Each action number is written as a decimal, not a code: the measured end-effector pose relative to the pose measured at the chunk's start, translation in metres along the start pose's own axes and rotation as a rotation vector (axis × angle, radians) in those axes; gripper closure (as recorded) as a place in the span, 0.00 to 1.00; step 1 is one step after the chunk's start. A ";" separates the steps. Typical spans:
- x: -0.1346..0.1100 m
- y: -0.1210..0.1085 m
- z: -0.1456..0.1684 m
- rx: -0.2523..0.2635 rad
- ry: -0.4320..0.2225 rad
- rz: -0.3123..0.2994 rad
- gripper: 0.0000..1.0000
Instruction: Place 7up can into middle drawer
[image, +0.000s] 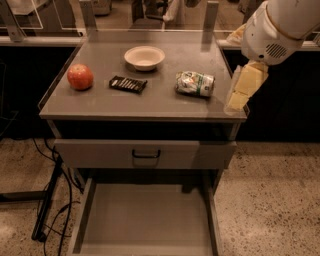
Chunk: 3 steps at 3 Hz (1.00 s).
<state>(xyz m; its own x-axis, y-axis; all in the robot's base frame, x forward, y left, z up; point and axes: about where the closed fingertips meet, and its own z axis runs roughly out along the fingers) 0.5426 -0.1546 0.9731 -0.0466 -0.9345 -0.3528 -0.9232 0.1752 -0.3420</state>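
The 7up can, green, white and silvery and crumpled, lies on its side on the right part of the grey cabinet top. The middle drawer is pulled out below, showing its bare flat floor and low side walls. My gripper hangs from the white arm at the right edge of the cabinet top. It is just right of the can, apart from it, and holds nothing.
On the top are a red apple at the left, a dark snack bar and a white bowl. A grey drawer front with a black handle sits above the open drawer. Cables lie on the floor at the left.
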 end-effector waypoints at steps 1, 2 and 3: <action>0.000 0.000 0.000 0.000 0.000 0.000 0.00; 0.000 -0.009 0.007 0.012 0.011 -0.007 0.00; 0.000 -0.038 0.026 0.041 0.043 -0.018 0.00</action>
<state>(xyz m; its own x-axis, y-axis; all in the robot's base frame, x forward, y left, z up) 0.5877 -0.1536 0.9634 -0.0471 -0.9499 -0.3088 -0.9075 0.1699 -0.3841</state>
